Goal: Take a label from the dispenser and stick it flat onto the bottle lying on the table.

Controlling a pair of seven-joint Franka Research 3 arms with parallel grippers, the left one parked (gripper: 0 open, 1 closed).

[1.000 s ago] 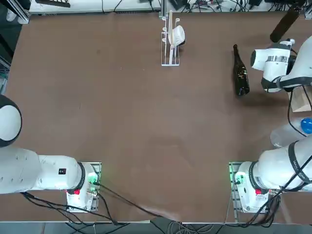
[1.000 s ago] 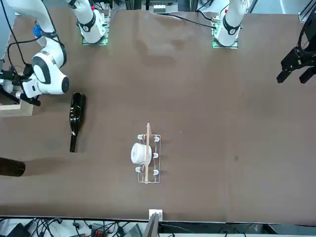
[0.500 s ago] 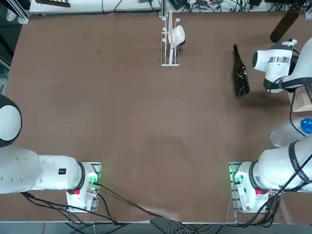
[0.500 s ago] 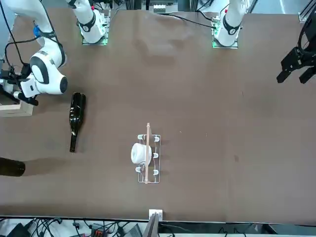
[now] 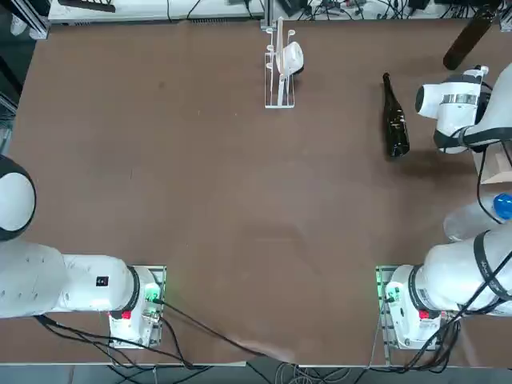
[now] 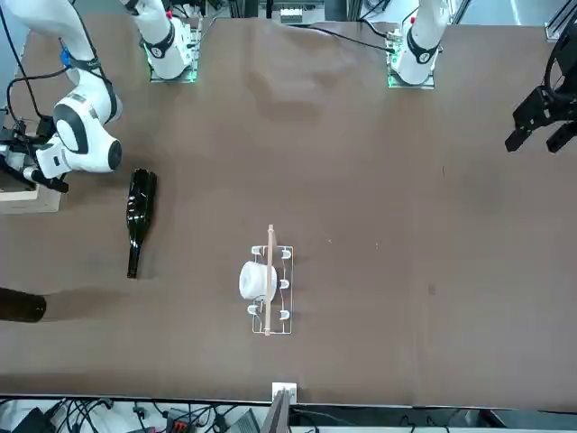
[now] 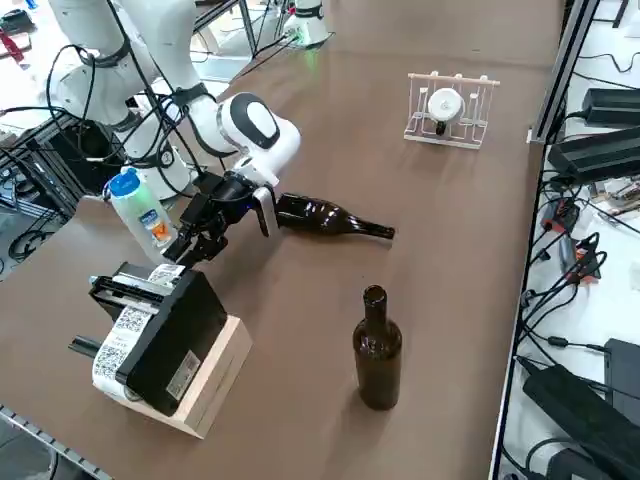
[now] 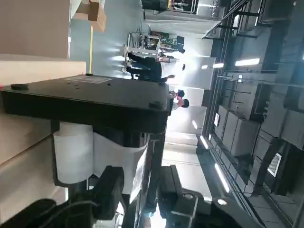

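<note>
The dark bottle (image 5: 394, 124) (image 7: 320, 215) lies on its side at the far right of the table, neck pointing away from the robot. The dispenser (image 7: 165, 330) is a black machine on a wooden block at the table's right edge, with a white strip of printed labels. My right gripper (image 7: 200, 235) reaches from beside the bottle's base toward the top of it. In the wrist view the gripper (image 8: 140, 190) is open, one finger on each side of the white label (image 8: 141, 164) hanging from the black housing (image 8: 95, 99). A narrow gap shows beside the label.
A clear plastic bottle with a blue cap (image 7: 140, 215) stands just behind the gripper. An upright brown bottle (image 7: 377, 350) stands near the far right corner. A clear-and-white frame stand with a white roll (image 5: 280, 68) sits at the far middle edge.
The right wrist has shifted a little toward the table's right edge, away from the bottle and closer to the black machine. The bottle has not moved.
</note>
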